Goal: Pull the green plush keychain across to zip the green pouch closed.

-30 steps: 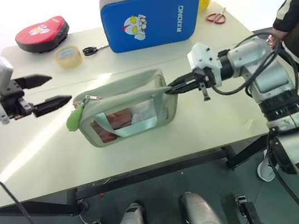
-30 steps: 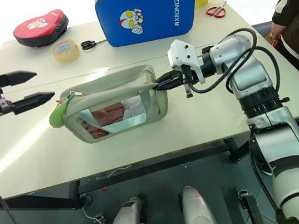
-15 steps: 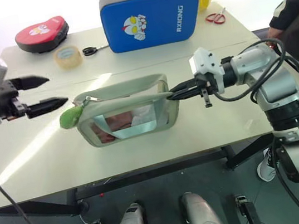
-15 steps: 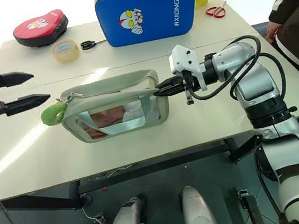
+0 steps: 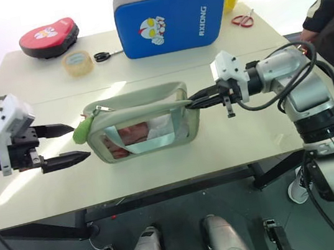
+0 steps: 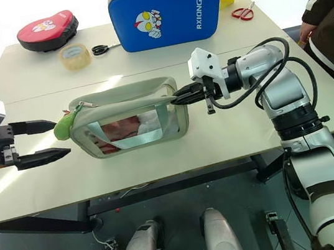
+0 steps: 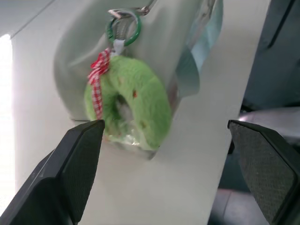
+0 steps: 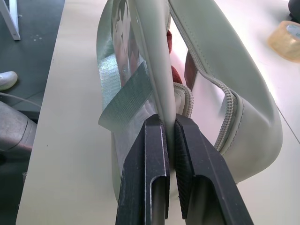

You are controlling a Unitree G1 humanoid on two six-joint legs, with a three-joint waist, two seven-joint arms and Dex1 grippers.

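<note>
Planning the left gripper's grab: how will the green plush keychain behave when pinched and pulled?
The green plush keychain looks fuzzy and soft, so it will probably squash. It hangs from a ring, so it may swing. It looks light.

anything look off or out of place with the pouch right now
Nothing damaged or spilled. The pouch is upright with its zipper gaping open. The right pincer is clamped on its edge. The keychain dangles off the far end, just ahead of the open left pincer.
</note>
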